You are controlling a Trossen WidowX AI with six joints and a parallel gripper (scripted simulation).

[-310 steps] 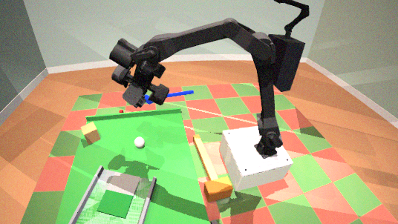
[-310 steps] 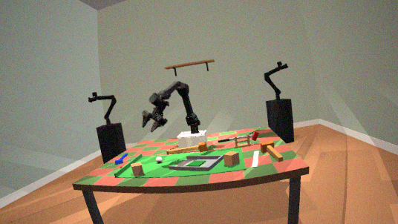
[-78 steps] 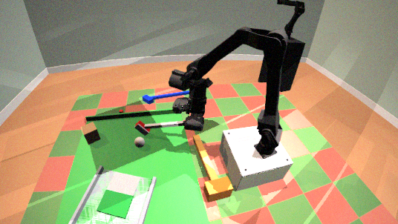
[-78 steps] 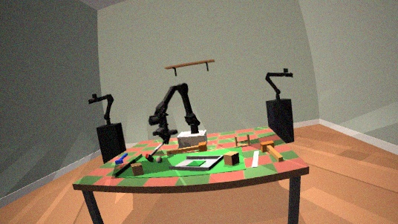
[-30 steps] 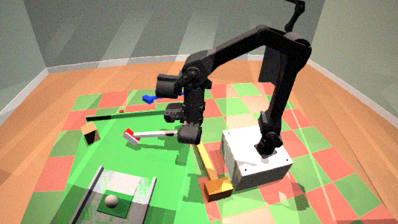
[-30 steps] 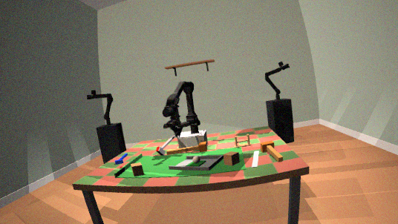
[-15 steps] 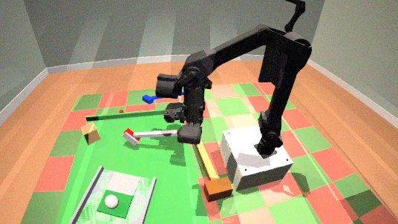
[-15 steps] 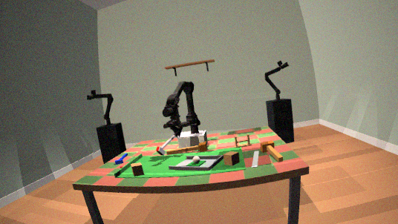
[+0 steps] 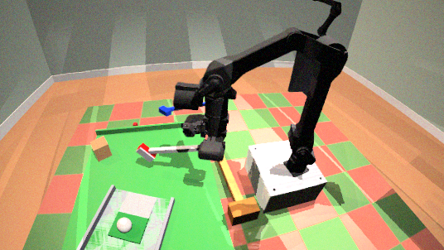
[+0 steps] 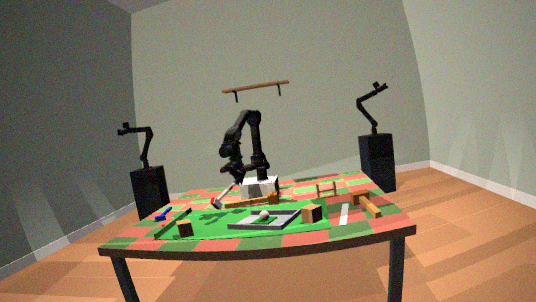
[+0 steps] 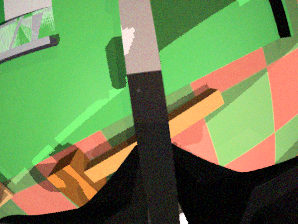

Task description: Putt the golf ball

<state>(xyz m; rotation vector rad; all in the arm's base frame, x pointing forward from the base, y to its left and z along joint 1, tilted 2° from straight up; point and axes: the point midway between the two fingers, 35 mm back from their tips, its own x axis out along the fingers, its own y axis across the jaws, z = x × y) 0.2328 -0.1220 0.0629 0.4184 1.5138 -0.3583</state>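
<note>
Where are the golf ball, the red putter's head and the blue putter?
golf ball (image 9: 124, 224) (image 10: 264, 215): top, exterior; its middle
red putter's head (image 9: 147, 152) (image 10: 216, 203): top, exterior; its face
blue putter (image 9: 166, 110) (image 10: 161, 217): top, exterior; its head

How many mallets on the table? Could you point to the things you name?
2. One mallet (image 9: 243, 210) (image 10: 272, 198) (image 11: 75, 176) lies in front of the arm's white base (image 9: 286, 165) (image 10: 252, 187); the other (image 10: 360, 197) lies near the table's right end in the exterior view. More could be hidden.
</note>
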